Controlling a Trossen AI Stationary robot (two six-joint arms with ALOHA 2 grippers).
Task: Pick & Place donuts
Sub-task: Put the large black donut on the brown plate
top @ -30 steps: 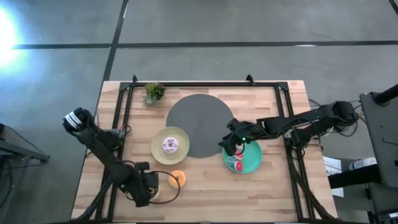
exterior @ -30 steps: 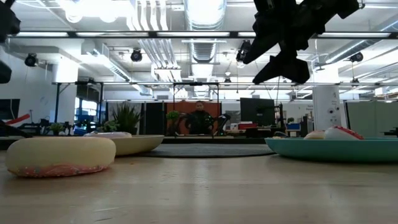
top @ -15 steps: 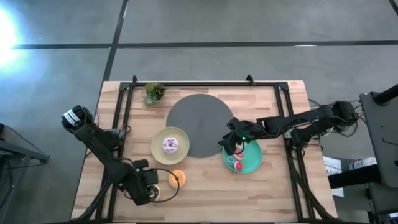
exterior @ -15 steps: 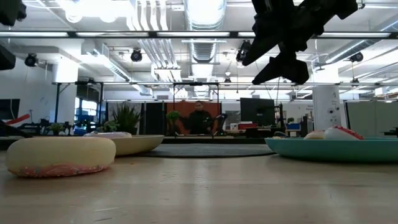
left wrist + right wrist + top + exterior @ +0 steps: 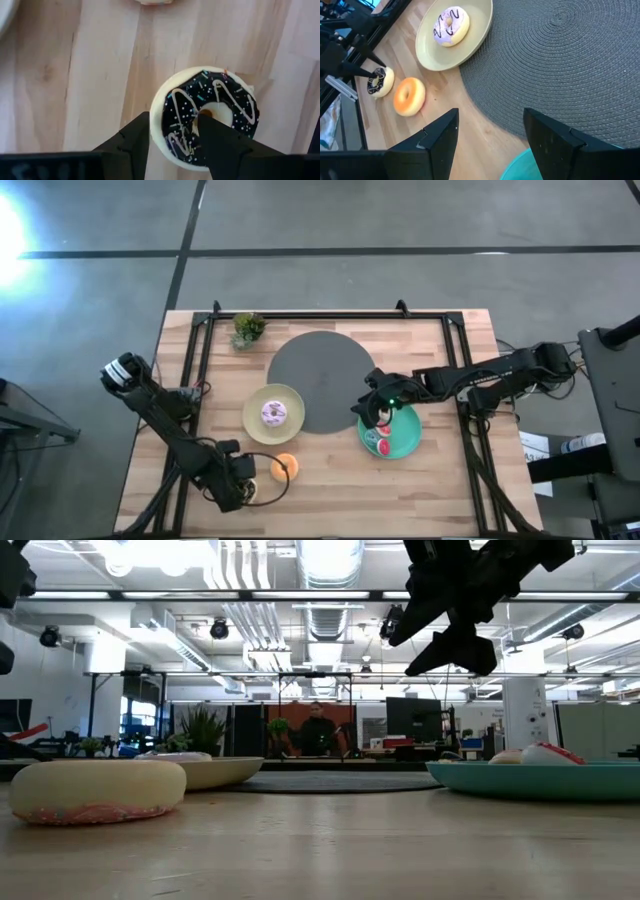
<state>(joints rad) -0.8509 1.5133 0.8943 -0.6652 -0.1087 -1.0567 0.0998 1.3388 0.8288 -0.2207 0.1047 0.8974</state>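
A chocolate donut with white drizzle lies near the table's front left, with my left gripper part open over it. An orange donut rests flat on the wood just to its right. A pink-and-white donut sits on the cream plate. Red and pink donuts lie in the teal plate. My right gripper hangs open above the teal plate's left rim, holding nothing. My left gripper straddles one side of the chocolate donut's ring. One finger stands outside the cream rim; the other reaches over the frosting to the edge of the hole. The fingers point steeply down. The donut lies level on the table.
A large round dark grey mat lies at the table's middle, between the two plates. A small potted plant stands at the far left. Black frame rails run along the table's left, right and far edges. Bare wood lies along the front edge.
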